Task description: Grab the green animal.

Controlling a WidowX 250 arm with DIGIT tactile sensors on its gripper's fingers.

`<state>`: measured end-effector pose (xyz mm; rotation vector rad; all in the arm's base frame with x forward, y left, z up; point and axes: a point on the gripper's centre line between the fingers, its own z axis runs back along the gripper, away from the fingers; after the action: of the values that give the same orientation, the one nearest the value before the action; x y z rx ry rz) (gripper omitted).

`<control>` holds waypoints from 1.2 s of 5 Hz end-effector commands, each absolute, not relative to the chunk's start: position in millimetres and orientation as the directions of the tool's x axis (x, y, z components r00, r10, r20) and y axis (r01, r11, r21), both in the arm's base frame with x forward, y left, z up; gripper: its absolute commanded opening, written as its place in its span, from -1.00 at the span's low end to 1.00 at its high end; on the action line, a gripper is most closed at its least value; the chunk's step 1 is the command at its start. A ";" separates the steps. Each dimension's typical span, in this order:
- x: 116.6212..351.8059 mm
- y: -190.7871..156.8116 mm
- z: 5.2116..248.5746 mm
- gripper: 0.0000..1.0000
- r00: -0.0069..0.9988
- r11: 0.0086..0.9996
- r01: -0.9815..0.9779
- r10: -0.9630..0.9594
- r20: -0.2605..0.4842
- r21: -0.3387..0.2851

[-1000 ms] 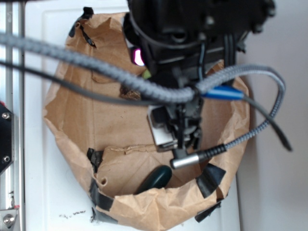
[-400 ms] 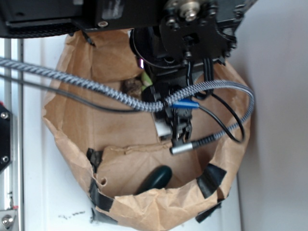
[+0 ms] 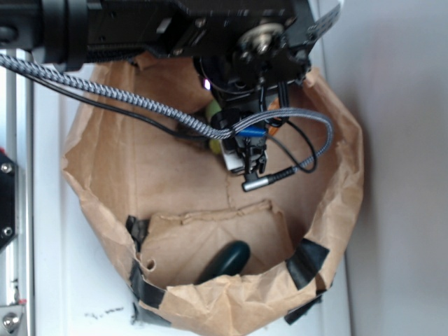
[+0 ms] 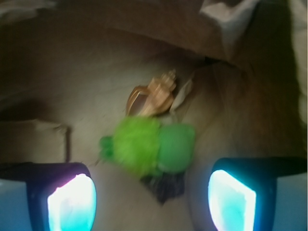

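Observation:
The green animal [image 4: 151, 147], a fuzzy lime-green plush, lies on the brown paper floor of the bag, just ahead of my gripper [image 4: 151, 204]. The gripper is open, and its two glowing fingers [image 4: 72, 202] stand wide apart with nothing between them. The plush lies roughly centred between them but beyond their tips. An orange-brown seashell [image 4: 151, 96] touches the plush's far side. In the exterior view only slivers of the green animal [image 3: 212, 112] show beside the black wrist [image 3: 245, 70], which hides the gripper's jaws.
A crumpled brown paper bag [image 3: 91, 175] with black tape patches rings the workspace. A dark green glossy oval [image 3: 225, 260] lies at its near wall. A dark scrap [image 4: 166, 185] sits under the plush. Grey braided cables [image 3: 140, 105] hang across the bag.
The arm has moved towards the back of the bag, away from the dark green oval. The wrist now hangs over the green animal.

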<state>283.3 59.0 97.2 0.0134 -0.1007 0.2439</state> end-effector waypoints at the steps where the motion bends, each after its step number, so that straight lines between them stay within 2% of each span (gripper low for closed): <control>1: 302.2 55.9 53.5 1.00 0.970 0.969 -0.244 0.242 0.035 0.050; 2: 311.2 55.6 41.0 1.00 0.966 0.963 -0.258 0.256 0.033 0.072; 3: 313.8 56.2 42.0 -1.00 0.965 0.963 -0.259 0.255 0.065 0.073; 4: 308.4 55.4 47.2 -1.00 0.964 0.965 -0.257 0.253 0.083 0.052; 5: 291.1 52.6 75.0 -1.00 0.961 0.966 -0.258 0.257 0.105 -0.009; 6: 280.1 48.1 124.2 -1.00 0.954 0.956 -0.255 0.273 0.126 -0.145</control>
<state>272.8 39.0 106.6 -0.1382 -0.0652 0.2660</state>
